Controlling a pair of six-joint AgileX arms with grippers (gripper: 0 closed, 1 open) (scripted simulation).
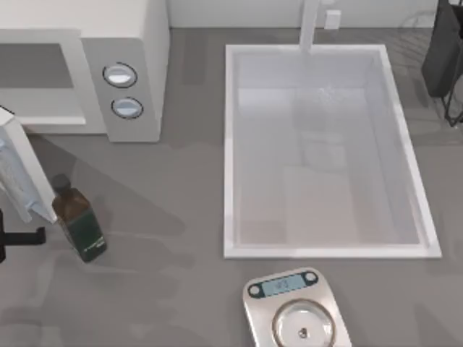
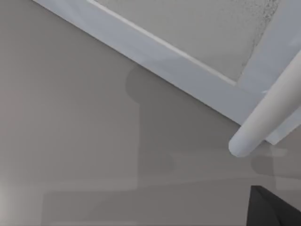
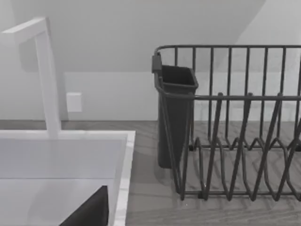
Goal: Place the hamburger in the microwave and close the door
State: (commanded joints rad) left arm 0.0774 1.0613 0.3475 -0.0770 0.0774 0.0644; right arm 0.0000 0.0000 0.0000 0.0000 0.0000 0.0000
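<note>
Microwave (image 1: pixel 108 65) cavity and sink (image 1: pixel 409 181) hold nothing visible; claw states unclear

The white microwave (image 1: pixel 130 65) is sitting at the counter's back left, its two round dials facing forward. Its door (image 1: pixel 18 170) is standing swung open, the white bar handle (image 2: pixel 268 117) showing up close.

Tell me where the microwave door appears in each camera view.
Top view: the door stands swung open at the left edge, beside the bottle.
Left wrist view: its white frame and speckled window cross the upper part.
Right wrist view: faces the sink and dish rack instead.
Shared landmark: the grey table.
</note>
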